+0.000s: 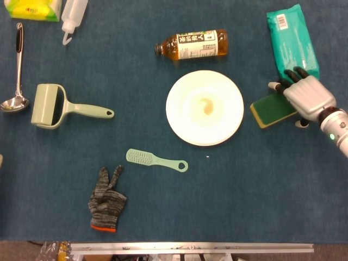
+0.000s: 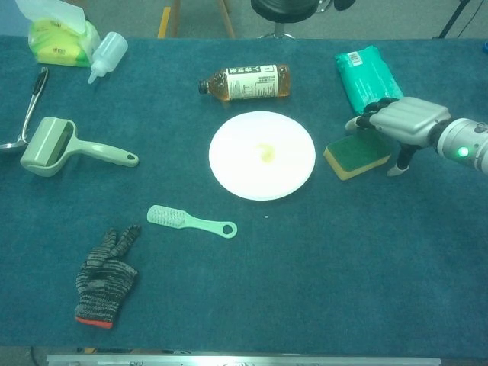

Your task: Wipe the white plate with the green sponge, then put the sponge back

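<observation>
The white plate (image 1: 205,107) (image 2: 262,155) lies mid-table with a small yellowish smear at its centre. Just right of it the green sponge (image 1: 273,109) (image 2: 355,153), yellow underneath, lies flat on the blue cloth. My right hand (image 1: 305,96) (image 2: 403,120) hovers over the sponge's right end with its fingers spread above the far edge and its thumb down at the near right corner; it holds nothing. Whether it touches the sponge I cannot tell. My left hand is out of view but for a fingertip at the head view's left edge.
A tea bottle (image 1: 191,44) lies behind the plate and a teal packet (image 1: 291,38) behind the sponge. A green brush (image 1: 155,159), grey glove (image 1: 106,199), lint roller (image 1: 57,106), ladle (image 1: 17,73) and squeeze bottle (image 1: 72,15) lie to the left.
</observation>
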Controlling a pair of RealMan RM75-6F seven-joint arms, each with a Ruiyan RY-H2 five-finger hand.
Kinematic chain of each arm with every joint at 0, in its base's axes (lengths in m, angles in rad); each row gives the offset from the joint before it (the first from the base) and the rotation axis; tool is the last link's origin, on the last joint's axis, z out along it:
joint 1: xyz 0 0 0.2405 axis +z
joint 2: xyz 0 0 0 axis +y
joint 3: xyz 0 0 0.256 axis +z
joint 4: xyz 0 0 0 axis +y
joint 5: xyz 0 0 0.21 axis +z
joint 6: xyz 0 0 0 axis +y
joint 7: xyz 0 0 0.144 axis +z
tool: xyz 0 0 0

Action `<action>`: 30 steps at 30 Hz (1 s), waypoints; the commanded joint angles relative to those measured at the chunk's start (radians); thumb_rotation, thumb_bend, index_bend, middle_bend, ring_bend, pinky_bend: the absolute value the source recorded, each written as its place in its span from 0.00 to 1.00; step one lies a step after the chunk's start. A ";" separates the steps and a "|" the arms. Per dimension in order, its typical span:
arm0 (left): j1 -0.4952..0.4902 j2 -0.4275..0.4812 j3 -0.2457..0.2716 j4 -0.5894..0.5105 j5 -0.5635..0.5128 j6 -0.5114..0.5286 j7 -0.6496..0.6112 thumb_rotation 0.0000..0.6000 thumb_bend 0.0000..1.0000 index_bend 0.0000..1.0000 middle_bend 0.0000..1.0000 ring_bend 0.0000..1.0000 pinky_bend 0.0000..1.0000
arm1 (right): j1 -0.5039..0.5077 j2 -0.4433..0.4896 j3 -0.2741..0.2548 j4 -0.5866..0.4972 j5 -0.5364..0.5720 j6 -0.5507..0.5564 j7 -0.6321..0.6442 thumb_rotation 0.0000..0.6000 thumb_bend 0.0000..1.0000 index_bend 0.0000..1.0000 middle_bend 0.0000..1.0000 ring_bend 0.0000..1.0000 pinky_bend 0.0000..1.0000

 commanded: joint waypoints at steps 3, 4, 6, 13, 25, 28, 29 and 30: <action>0.001 -0.001 -0.001 0.002 0.003 0.004 -0.003 1.00 0.23 0.30 0.29 0.18 0.34 | -0.006 -0.003 -0.004 0.003 -0.027 0.030 0.005 1.00 0.00 0.16 0.38 0.24 0.09; 0.001 -0.002 -0.001 0.003 0.003 0.004 -0.003 1.00 0.23 0.30 0.29 0.18 0.34 | -0.007 -0.003 -0.004 0.004 -0.032 0.036 0.004 1.00 0.00 0.16 0.41 0.27 0.09; 0.001 -0.002 -0.001 0.003 0.002 0.003 -0.004 1.00 0.23 0.30 0.29 0.18 0.34 | -0.009 -0.003 -0.004 0.003 -0.039 0.047 0.005 1.00 0.02 0.18 0.47 0.32 0.10; 0.001 -0.005 -0.001 0.006 0.002 0.000 -0.005 1.00 0.23 0.30 0.29 0.18 0.34 | -0.019 0.001 -0.006 -0.006 -0.062 0.083 0.000 1.00 0.05 0.21 0.55 0.41 0.13; 0.004 -0.003 -0.003 0.003 0.003 0.007 -0.007 1.00 0.23 0.30 0.29 0.18 0.34 | -0.025 0.081 0.031 -0.152 -0.100 0.152 0.036 1.00 0.07 0.23 0.58 0.44 0.17; 0.004 -0.003 -0.003 0.001 0.004 0.008 -0.007 1.00 0.23 0.30 0.29 0.18 0.34 | -0.019 0.107 0.051 -0.195 -0.091 0.160 0.037 1.00 0.07 0.24 0.58 0.44 0.18; 0.004 -0.003 -0.003 0.000 0.005 0.009 -0.007 1.00 0.23 0.30 0.29 0.18 0.34 | -0.015 0.113 0.058 -0.205 -0.084 0.158 0.037 1.00 0.07 0.25 0.58 0.44 0.18; 0.004 -0.003 -0.004 0.001 0.005 0.008 -0.008 1.00 0.23 0.30 0.29 0.18 0.34 | -0.011 0.117 0.065 -0.214 -0.075 0.154 0.036 1.00 0.07 0.27 0.58 0.44 0.19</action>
